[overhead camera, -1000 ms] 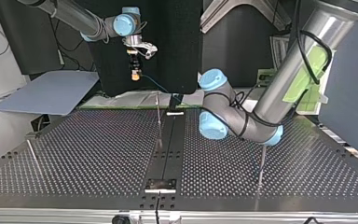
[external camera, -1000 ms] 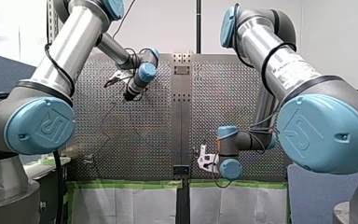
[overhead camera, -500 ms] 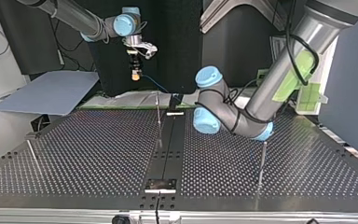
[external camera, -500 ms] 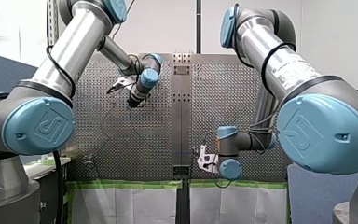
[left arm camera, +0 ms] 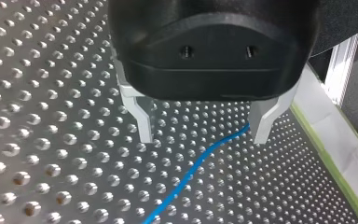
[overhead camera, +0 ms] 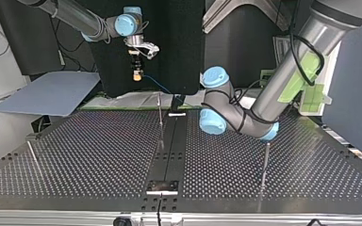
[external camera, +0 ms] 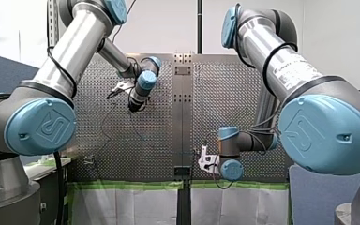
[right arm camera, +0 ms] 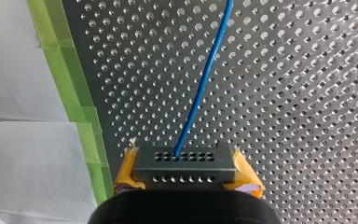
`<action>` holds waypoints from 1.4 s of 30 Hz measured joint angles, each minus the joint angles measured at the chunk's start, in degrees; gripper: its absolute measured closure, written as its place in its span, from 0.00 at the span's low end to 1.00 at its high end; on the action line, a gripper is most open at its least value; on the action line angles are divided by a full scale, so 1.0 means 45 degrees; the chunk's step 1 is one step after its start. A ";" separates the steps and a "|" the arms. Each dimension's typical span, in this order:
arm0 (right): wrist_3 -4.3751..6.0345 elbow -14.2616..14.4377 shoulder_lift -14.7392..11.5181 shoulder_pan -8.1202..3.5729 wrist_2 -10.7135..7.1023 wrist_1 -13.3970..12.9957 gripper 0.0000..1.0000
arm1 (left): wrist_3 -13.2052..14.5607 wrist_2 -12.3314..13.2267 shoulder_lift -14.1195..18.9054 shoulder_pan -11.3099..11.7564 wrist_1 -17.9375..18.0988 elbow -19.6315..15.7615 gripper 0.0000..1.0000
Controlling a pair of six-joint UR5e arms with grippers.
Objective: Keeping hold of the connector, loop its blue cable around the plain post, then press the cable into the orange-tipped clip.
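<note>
In the right wrist view my right gripper (right arm camera: 185,169) is shut, its yellow pads (right arm camera: 127,169) clamping a dark grey connector (right arm camera: 184,161). The blue cable (right arm camera: 205,79) leaves the connector and runs ahead over the perforated plate. In the top view this gripper (overhead camera: 135,75) hangs above the plate's far edge. My left gripper (left arm camera: 203,137) is open just above the plate, and the cable (left arm camera: 191,172) passes between its metal fingers (left arm camera: 142,121), close to one of them. A thin post (overhead camera: 160,115) stands near the middle, another post (overhead camera: 265,162) under my left arm.
A third thin post (overhead camera: 32,153) stands at the top view's left. A dark rail (overhead camera: 169,150) splits the perforated table (overhead camera: 99,155). Green tape (right arm camera: 70,88) and white sheeting border the plate near my right gripper. A grey board (overhead camera: 52,92) lies beyond the plate.
My left arm has stayed almost still over the cable, with a small shift since half a second ago. My right gripper has held still with the connector.
</note>
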 joint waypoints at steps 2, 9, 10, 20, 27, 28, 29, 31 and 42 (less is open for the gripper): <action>0.0001 0.0000 -0.0002 0.0000 0.0004 -0.0006 1.00 | -0.0041 -0.0014 -0.0185 -0.0009 -0.0004 -0.0039 0.00; 0.0003 -0.0001 0.0002 0.0000 0.0006 -0.0034 1.00 | -0.0091 -0.0345 -0.0462 0.0011 0.0428 -0.0138 0.00; 0.0006 0.0000 0.0003 0.0001 0.0006 -0.0035 1.00 | -0.0083 -0.0369 -0.0467 0.0023 0.0479 -0.0143 0.00; 0.0016 0.0000 -0.0005 0.0000 0.0010 -0.0055 1.00 | -0.0152 -0.0447 -0.0496 0.0007 0.1204 -0.0187 0.00; 0.0020 -0.0003 -0.0004 0.0000 0.0011 -0.0070 1.00 | -0.0205 -0.0596 -0.0997 -0.0061 0.1375 -0.0250 0.00; 0.0020 -0.0002 -0.0003 0.0000 0.0011 -0.0074 1.00 | -0.0222 -0.0595 -0.1082 -0.0076 0.1433 -0.0253 0.00; 0.0020 -0.0002 0.0000 0.0000 0.0011 -0.0079 1.00 | -0.0240 -0.0597 -0.1187 -0.0087 0.1525 -0.0253 0.00; 0.0020 -0.0001 -0.0002 0.0001 0.0011 -0.0084 1.00 | -0.0245 -0.0603 -0.1353 -0.0079 0.1681 -0.0250 0.00; 0.0007 0.0000 -0.0006 0.0000 0.0010 -0.0058 1.00 | -0.0393 -0.0568 -0.2077 -0.0057 0.2713 -0.0254 0.00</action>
